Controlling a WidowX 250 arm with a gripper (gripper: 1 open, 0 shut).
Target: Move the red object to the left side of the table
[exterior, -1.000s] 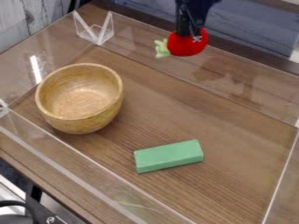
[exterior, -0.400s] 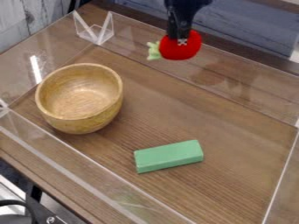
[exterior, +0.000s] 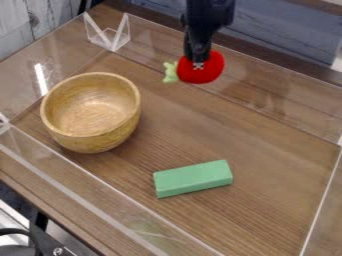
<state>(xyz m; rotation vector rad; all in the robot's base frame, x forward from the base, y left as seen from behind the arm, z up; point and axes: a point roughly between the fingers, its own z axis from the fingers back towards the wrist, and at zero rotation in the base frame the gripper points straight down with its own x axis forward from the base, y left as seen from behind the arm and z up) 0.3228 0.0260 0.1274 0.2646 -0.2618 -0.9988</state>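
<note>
The red object [exterior: 203, 68] is a small round red toy fruit with a green leafy stub [exterior: 171, 70] sticking out to its left. It hangs just above the far middle of the brown wood-grain table [exterior: 254, 130]. My gripper [exterior: 199, 58] comes down from the top edge of the view, dark and narrow, and is shut on the top of the fruit. The fingertips are partly lost against the red.
A wooden bowl [exterior: 90, 110] stands at the left. A green rectangular block [exterior: 193, 178] lies near the front middle. Clear acrylic walls edge the table, with a small clear stand [exterior: 107, 32] at the far left corner.
The gripper has carried the red fruit leftward and lower, toward the table surface. Bowl and green block have not moved.
</note>
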